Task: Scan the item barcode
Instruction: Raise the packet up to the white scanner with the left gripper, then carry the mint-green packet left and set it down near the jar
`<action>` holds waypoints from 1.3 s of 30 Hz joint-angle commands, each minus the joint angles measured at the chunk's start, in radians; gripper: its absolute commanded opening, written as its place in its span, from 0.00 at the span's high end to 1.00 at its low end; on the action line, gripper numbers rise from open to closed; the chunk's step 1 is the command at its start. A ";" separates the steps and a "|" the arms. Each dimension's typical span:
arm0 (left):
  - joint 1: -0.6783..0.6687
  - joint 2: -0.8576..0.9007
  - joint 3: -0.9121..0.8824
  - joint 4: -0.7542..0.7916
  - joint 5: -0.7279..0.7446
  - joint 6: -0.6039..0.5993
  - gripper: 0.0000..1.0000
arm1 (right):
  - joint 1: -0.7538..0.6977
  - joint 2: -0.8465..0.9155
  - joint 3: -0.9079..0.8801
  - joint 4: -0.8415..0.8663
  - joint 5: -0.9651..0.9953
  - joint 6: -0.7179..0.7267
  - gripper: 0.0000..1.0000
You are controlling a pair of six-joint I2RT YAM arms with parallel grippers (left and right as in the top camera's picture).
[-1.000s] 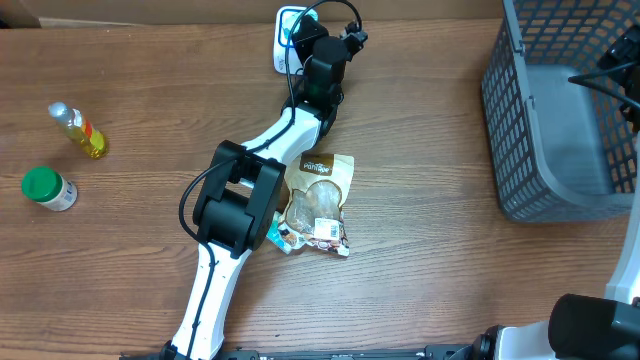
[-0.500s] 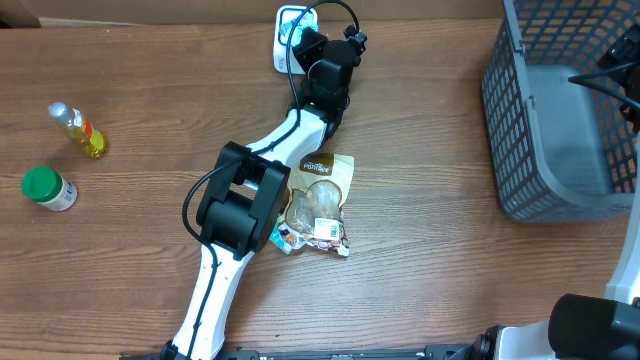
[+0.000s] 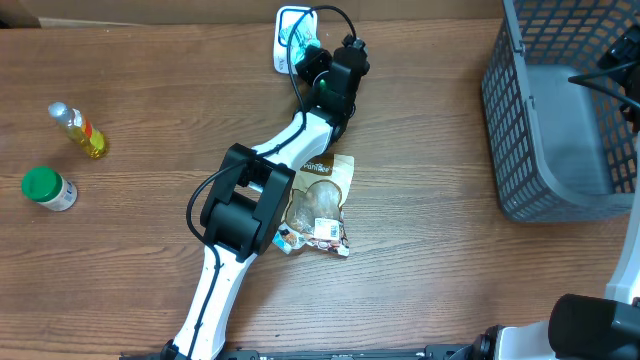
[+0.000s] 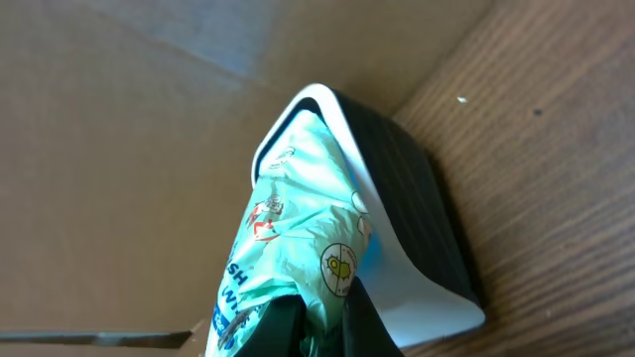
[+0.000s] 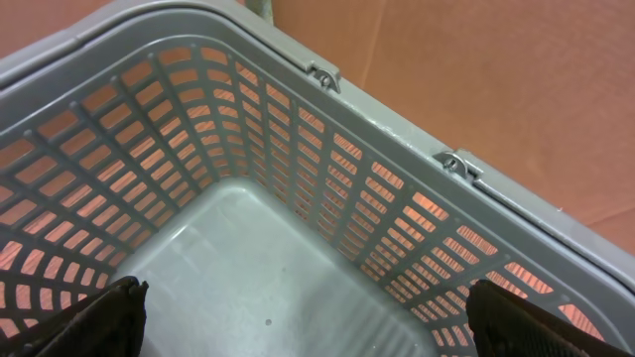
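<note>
packet (image 4: 296,223): crinkled mint-green, cartoon print, frame centre, against scanner (image 4: 422,233)
left gripper (image 4: 319,322): clamped on packet
right gripper (image 5: 317,322): spread wide, empty

The scanner (image 3: 282,60) stands behind the snack pouch (image 3: 322,205), bottle (image 3: 78,130) and jar (image 3: 49,188) far left, basket (image 3: 520,130) at right.

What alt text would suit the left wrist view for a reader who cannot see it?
A mint-green packet, pinched in the shut left pincer at the bottom edge, is held right at the face of a white-and-black scanner. The scanner stands on a wooden table, with a brown cardboard wall behind.
</note>
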 commanded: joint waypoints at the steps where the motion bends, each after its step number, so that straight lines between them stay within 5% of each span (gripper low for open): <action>1: -0.003 0.020 -0.015 0.071 -0.031 -0.064 0.96 | 0.000 -0.001 0.005 0.005 0.014 -0.004 0.00; 7: 0.008 -0.085 -0.001 0.090 -0.092 -0.122 0.95 | 0.000 -0.001 0.005 0.005 0.014 -0.004 0.00; 11: 0.023 -0.214 -0.001 -0.064 -0.092 -0.258 0.96 | 0.000 -0.001 0.005 0.005 0.014 -0.004 0.00; 15: 0.060 -0.360 -0.001 -0.368 -0.015 -0.565 0.96 | 0.000 -0.001 0.005 0.005 0.014 -0.004 0.00; 21: 0.220 -0.515 -0.001 -0.865 0.178 -1.182 0.96 | 0.000 -0.001 0.005 0.005 0.014 -0.004 0.00; 26: 0.395 -0.518 -0.003 -1.086 0.295 -1.527 0.95 | 0.000 -0.001 0.005 0.005 0.014 -0.003 0.00; 33: 0.609 -0.505 -0.055 -1.123 0.608 -1.593 0.95 | 0.000 -0.001 0.005 0.005 0.014 -0.004 0.00; 39: 0.671 -0.505 -0.078 -1.100 0.543 -1.582 0.95 | 0.000 -0.001 0.005 0.005 0.014 -0.003 0.00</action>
